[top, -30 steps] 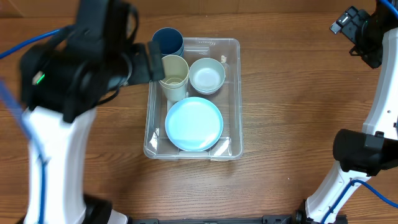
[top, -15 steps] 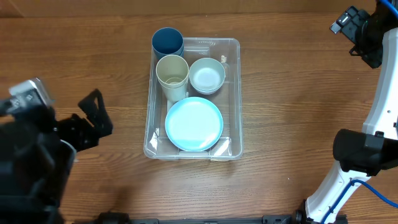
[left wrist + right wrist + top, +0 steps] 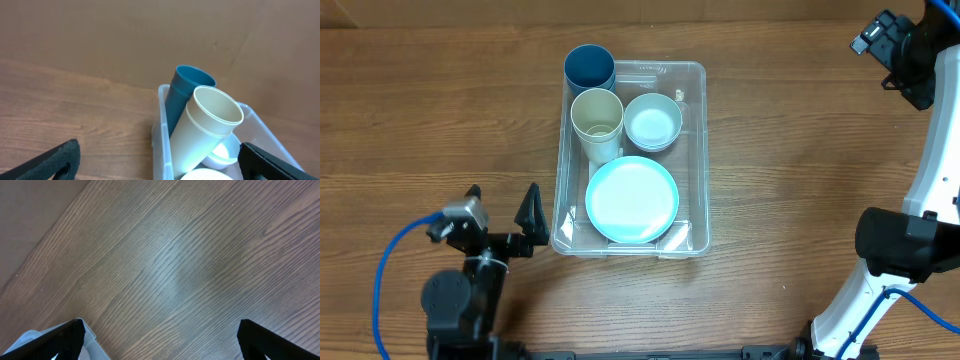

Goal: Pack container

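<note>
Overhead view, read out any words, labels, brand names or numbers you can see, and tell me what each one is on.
Nothing can be read clearly in any view.
On the far rim of the clear container, a raised mark: too small to read.
Inside its far right corner, a small white tag: too small to read.
The blue cup, cream cup, pale bowl and light blue plate: no print visible.

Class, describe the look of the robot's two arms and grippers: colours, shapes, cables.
The left gripper and right gripper have black, wedge-shaped fingers. The right arm has white links, black joints and a thin blue cable near its base. The left arm is black, with a looping blue cable.
</note>
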Controlling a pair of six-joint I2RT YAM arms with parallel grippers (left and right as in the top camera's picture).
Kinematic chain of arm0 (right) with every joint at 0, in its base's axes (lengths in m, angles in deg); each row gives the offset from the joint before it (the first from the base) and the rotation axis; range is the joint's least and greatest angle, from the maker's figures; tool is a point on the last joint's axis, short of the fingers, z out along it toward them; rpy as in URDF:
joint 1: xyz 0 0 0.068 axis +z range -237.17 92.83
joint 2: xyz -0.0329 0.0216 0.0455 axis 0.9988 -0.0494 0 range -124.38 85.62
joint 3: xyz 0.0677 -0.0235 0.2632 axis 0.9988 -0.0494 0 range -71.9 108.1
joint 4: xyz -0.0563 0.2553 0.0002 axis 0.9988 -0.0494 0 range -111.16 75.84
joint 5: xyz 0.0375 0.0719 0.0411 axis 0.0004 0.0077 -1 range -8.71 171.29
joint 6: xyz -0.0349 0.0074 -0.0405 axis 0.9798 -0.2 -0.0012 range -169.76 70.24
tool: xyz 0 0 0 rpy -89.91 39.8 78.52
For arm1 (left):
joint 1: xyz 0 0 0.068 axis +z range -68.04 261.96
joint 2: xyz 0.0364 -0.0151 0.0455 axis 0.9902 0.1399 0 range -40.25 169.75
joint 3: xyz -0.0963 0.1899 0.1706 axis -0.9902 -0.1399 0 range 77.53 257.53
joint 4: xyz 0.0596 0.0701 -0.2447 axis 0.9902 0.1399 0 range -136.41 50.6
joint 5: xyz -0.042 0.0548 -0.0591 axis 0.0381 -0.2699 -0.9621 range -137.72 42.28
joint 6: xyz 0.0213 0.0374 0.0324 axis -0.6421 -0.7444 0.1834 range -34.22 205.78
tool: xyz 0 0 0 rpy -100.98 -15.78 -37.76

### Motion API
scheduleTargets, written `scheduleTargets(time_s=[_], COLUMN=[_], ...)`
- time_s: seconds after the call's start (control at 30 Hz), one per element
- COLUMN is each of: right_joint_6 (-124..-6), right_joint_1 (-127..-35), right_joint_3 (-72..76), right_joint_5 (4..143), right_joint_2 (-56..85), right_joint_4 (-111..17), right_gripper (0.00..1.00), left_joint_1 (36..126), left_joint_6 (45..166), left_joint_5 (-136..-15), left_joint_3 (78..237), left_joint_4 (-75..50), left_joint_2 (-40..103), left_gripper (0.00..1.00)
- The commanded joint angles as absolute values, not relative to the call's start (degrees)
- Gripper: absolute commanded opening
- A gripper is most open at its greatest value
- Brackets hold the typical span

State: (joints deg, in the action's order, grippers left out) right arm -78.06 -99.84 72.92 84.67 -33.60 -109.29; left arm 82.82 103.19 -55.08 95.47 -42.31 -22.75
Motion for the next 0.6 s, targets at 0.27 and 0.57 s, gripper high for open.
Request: scheduleTargets(time_s=[0.27, 0.57], right_joint_6=[-78.32, -78.34], right_joint_1=[-99.73, -99.73], right_joint_3=[73.99, 73.99], right_joint_5=[85.09, 85.09], right_joint_2=[-32.6, -32.6], right_joint_4=[-108.99, -108.99], right_gripper=[1.0, 1.0], left_joint_1=[85.4, 86.5], left_joint_6=[97.55, 93.99], left_joint_5=[-56.35, -55.16], left_joint_3=[81.67, 77.8], left_joint_4=[-44.6, -42.42], left_joint_2=[-35.73, -40.1], left_gripper=[1.0, 1.0])
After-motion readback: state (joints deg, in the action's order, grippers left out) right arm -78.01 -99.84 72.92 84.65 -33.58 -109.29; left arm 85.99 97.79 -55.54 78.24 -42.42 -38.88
